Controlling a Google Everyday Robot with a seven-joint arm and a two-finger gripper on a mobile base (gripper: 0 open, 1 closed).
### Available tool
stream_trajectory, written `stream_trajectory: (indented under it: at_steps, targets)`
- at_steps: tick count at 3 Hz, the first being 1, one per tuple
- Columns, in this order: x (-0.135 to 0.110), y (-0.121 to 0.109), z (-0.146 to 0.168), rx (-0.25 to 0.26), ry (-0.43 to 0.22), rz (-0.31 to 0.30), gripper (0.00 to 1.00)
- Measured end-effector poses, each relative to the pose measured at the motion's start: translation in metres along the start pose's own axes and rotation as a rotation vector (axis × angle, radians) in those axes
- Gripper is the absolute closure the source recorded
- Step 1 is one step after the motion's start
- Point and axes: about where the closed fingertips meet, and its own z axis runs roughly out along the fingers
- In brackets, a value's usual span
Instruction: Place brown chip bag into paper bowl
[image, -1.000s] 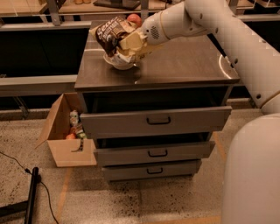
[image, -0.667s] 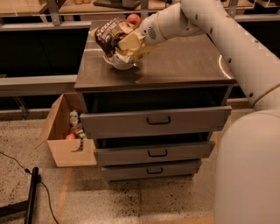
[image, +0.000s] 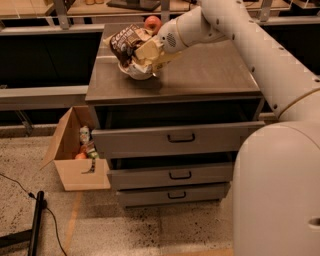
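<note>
"On top of the drawer cabinet (image: 210, 75), what is there?"

"A paper bowl (image: 135, 75) sits on the left part of the dark wooden top. The brown chip bag (image: 124, 42) is directly over it, tilted, with its lower end down at the bowl and its upper end leaning to the far left. A red apple (image: 152, 22) lies just beyond them, near the far edge."

"Where is the gripper?"

"The gripper (image: 147, 54) is right against the right side of the bag, just above the bowl's rim. The claw still has the bag, but I cannot tell whether it is starting to open; the two overlap. The white arm (image: 240, 35) reaches in from the right, across the cabinet top."

"Anything else?"

"The cabinet has three drawers, and the top drawer (image: 180, 137) stands slightly pulled out. On the speckled floor to the left is an open cardboard box (image: 67, 165) with a few small items inside."
</note>
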Motion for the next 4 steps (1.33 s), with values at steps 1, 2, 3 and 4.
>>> stream_trajectory:
  at_steps: [1, 2, 3, 4]
  targets:
    - [0.0115, -0.0023, 0.0053, 0.005, 0.029, 0.016, 0.59]
    - [0.0103, -0.0022, 0.0045, 0.005, 0.030, 0.016, 0.36]
    - [0.0102, -0.0022, 0.0044, 0.005, 0.030, 0.016, 0.12]
    - [0.0103, -0.0111, -0.0003, 0.034, 0.028, 0.029, 0.00]
